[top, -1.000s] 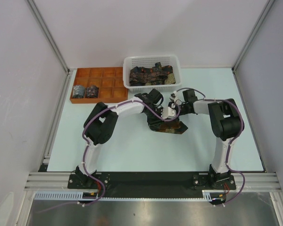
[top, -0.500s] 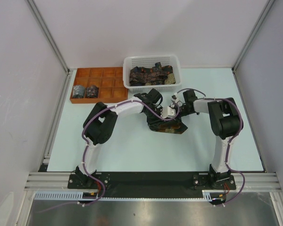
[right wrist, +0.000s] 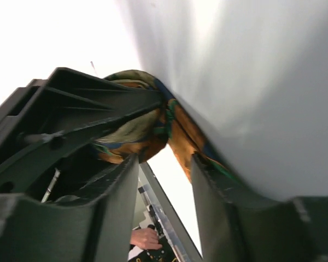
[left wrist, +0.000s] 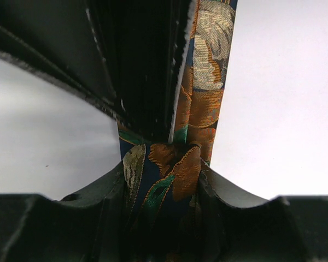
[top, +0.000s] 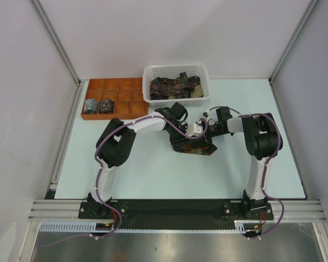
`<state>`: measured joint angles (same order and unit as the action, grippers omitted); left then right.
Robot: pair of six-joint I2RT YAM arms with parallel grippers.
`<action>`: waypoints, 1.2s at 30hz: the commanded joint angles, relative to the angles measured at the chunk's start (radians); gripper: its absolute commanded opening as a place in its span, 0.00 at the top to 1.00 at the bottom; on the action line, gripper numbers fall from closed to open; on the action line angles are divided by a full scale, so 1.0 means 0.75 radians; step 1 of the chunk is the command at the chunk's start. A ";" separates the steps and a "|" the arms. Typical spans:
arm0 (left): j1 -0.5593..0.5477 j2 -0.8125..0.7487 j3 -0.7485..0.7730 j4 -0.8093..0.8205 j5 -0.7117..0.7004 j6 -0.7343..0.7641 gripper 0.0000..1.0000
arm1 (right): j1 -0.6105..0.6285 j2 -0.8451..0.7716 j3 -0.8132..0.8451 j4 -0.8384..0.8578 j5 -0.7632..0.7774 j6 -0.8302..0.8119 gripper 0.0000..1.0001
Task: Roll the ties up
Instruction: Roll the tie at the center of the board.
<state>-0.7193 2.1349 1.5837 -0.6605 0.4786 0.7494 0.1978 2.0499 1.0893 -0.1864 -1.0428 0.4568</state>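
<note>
In the top view a dark patterned tie (top: pixel 199 148) lies partly bunched at mid-table between both arms. My left gripper (top: pixel 181 141) is shut on it. The left wrist view shows orange, green and gold fabric (left wrist: pixel 205 98) squeezed between the left gripper's (left wrist: pixel 163 170) jaws and running away from them. My right gripper (top: pixel 203 135) sits just right of it. In its wrist view the right gripper (right wrist: pixel 164 164) is open, and only a fold of tie (right wrist: pixel 136 131) shows at its tips. More ties (top: pixel 175 87) fill the basket. Two rolled ties (top: pixel 98 105) sit in the tray.
The white mesh basket (top: pixel 203 72) stands at the back centre. To its left is the orange-brown compartment tray (top: pixel 121 85). Metal frame posts border the table at both back corners. The two arms cross closely over the table's middle.
My right gripper closed, then opened again, and its wrist drew slightly right. The tie's near-right tip pulled in a little. The left arm held still with its grip unchanged.
</note>
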 commanded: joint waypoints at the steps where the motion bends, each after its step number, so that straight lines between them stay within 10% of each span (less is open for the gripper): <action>1: 0.022 0.003 -0.029 -0.136 -0.018 -0.009 0.91 | 0.031 -0.066 -0.043 0.211 -0.078 0.137 0.50; 13: 0.026 -0.006 -0.046 -0.136 -0.016 -0.005 0.91 | 0.066 -0.066 -0.199 0.798 -0.144 0.503 0.43; 25: 0.026 -0.002 -0.048 -0.140 -0.016 -0.007 0.91 | 0.106 -0.046 -0.246 0.932 -0.150 0.606 0.43; 33: 0.028 -0.008 -0.050 -0.134 -0.016 -0.015 0.85 | 0.106 0.001 -0.141 0.423 -0.044 0.240 1.00; 36: 0.033 -0.018 -0.054 -0.119 -0.012 -0.028 0.73 | 0.096 0.005 -0.127 0.308 -0.003 0.144 1.00</action>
<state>-0.7094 2.1338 1.5784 -0.6716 0.4847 0.7494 0.2707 2.0418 0.9771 0.2565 -1.1336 0.7372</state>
